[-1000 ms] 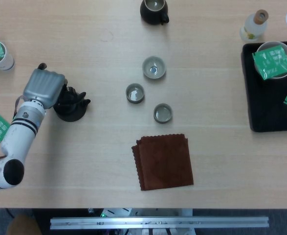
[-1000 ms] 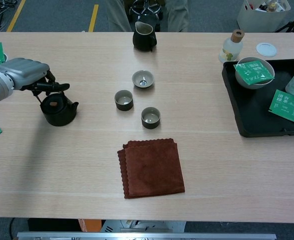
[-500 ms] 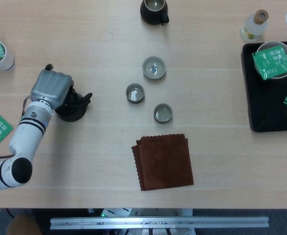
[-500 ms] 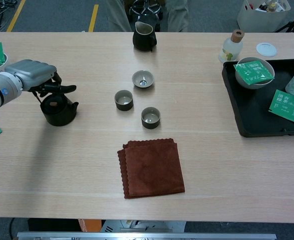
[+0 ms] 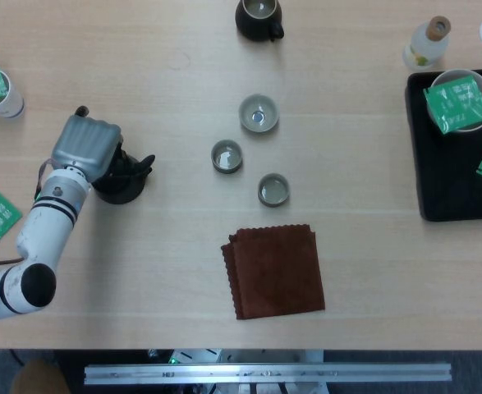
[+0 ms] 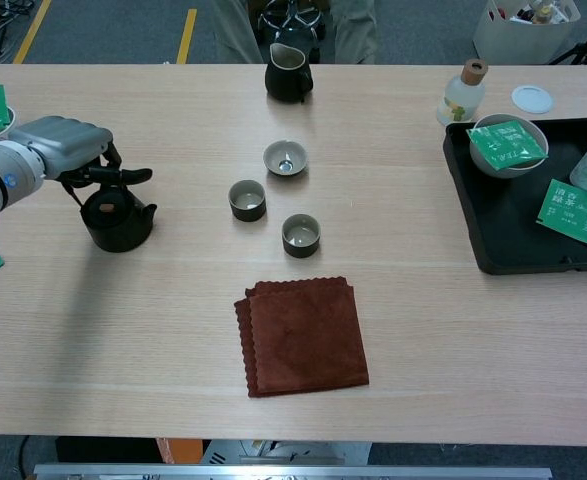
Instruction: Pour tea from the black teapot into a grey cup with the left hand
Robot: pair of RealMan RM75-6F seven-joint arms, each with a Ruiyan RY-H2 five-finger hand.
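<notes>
The left hand [image 6: 68, 145] had been brought over the teapot [image 6: 116, 222], at nine o'clock of the cups [image 6: 247, 199], fingers mostly closed at its handle, nothing yet grasped for pouring.

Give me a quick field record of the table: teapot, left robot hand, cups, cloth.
teapot: black teapot upright on the table, left side
left robot hand: left robot hand over the teapot, fingers at its top; grip unclear
cups: three grey cups mid-table
cloth: brown cloth folded, near edge
right robot hand: not in view
</notes>
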